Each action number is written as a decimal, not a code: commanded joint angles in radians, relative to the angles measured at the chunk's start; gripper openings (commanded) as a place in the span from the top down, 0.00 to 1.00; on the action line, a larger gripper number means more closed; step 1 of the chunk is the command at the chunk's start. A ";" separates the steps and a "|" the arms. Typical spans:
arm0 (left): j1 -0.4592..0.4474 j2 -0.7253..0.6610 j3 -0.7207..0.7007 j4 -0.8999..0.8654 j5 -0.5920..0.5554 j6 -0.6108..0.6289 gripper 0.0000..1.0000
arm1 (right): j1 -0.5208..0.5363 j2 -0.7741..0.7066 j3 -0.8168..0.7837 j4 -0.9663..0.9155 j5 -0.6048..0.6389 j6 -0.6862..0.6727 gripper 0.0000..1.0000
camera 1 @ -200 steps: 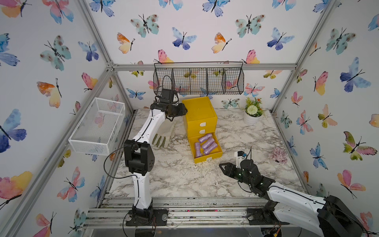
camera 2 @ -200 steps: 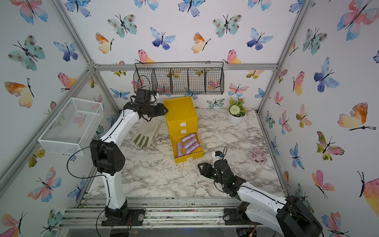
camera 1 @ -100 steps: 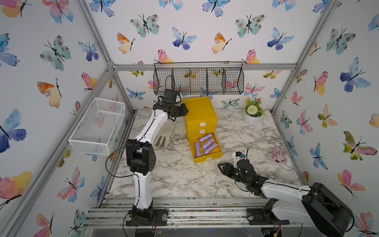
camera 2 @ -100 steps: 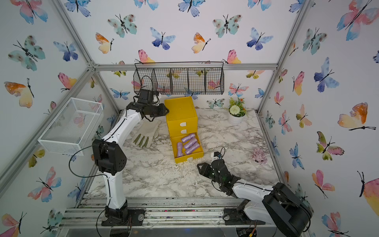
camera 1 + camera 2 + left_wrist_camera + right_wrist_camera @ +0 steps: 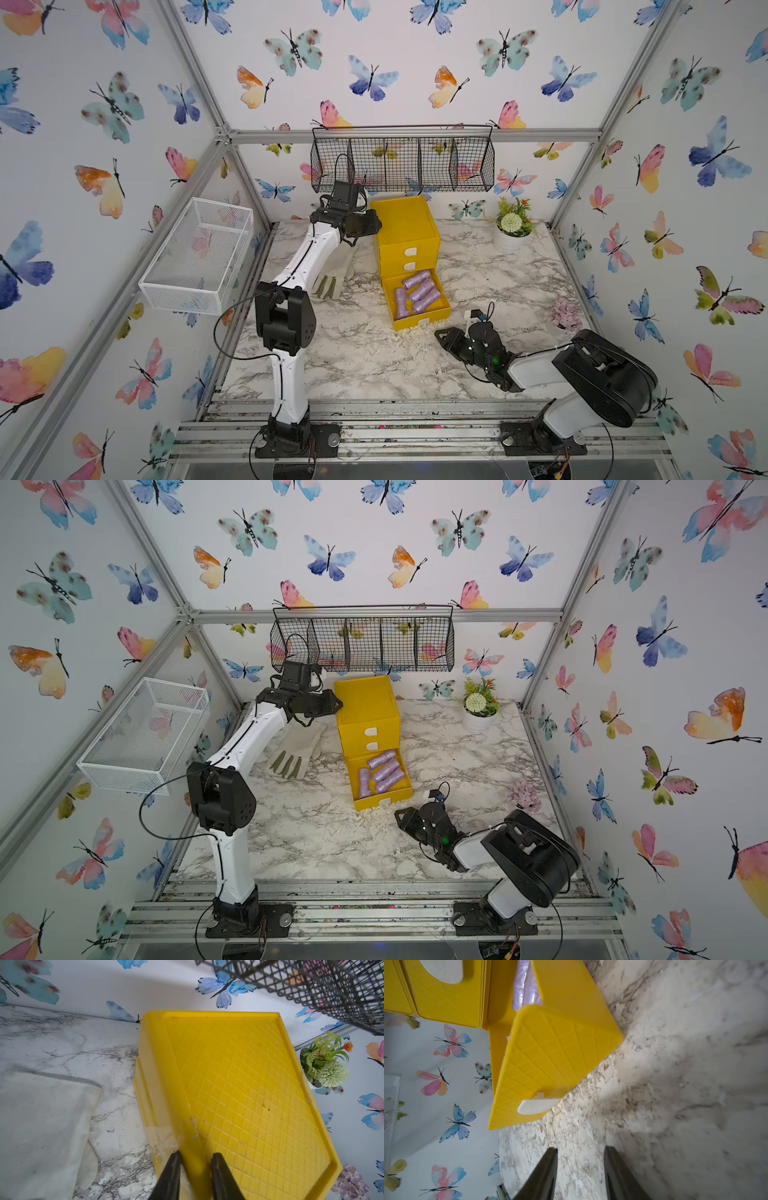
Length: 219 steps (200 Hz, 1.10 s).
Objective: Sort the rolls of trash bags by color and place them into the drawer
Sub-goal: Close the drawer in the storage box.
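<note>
The yellow drawer chest (image 5: 405, 220) (image 5: 365, 700) stands at the back of the marble table. Its bottom drawer (image 5: 419, 322) is pulled out, and several purple rolls of trash bags (image 5: 419, 291) (image 5: 384, 771) lie in it. My left gripper (image 5: 376, 226) (image 5: 338, 706) is shut on the chest's top left rim; in the left wrist view the jaws (image 5: 195, 1155) pinch that yellow edge (image 5: 193, 1147). My right gripper (image 5: 440, 332) (image 5: 580, 1150) hovers low over the table just in front of the drawer's white tab handle (image 5: 537, 1105), open and empty.
A pale glove (image 5: 336, 270) (image 5: 297, 746) lies left of the chest under my left arm. A black wire basket (image 5: 403, 162) hangs on the back wall and a white wire basket (image 5: 199, 253) on the left wall. A potted plant (image 5: 513, 228) and a pink flower (image 5: 565, 316) stand at the right.
My left gripper has closed on the chest's top edge. The right arm has folded back toward its base, and its jaws have narrowed while staying in front of the open drawer.
</note>
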 commanded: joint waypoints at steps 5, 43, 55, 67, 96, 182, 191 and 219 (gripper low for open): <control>-0.023 0.021 -0.029 -0.070 0.015 0.022 0.74 | -0.002 0.046 0.031 0.100 0.033 0.060 0.59; -0.024 0.015 -0.029 -0.077 0.015 0.013 0.74 | -0.002 0.112 0.062 0.131 0.094 0.082 0.59; -0.023 0.014 -0.031 -0.080 0.013 0.009 0.74 | -0.002 0.135 0.078 0.138 0.105 0.086 0.59; -0.022 0.011 -0.031 -0.081 0.013 0.006 0.74 | -0.002 0.160 0.100 0.142 0.106 0.088 0.59; -0.022 0.015 -0.030 -0.084 0.019 0.000 0.74 | -0.002 0.220 0.143 0.182 0.119 0.100 0.59; -0.023 0.026 -0.030 -0.085 0.036 -0.008 0.74 | -0.004 0.293 0.279 0.159 0.186 0.091 0.60; -0.022 0.026 -0.030 -0.087 0.036 -0.008 0.74 | -0.007 0.299 0.293 0.155 0.198 0.085 0.60; -0.022 0.027 -0.025 -0.089 0.041 -0.005 0.74 | -0.023 0.342 0.364 0.117 0.193 0.075 0.60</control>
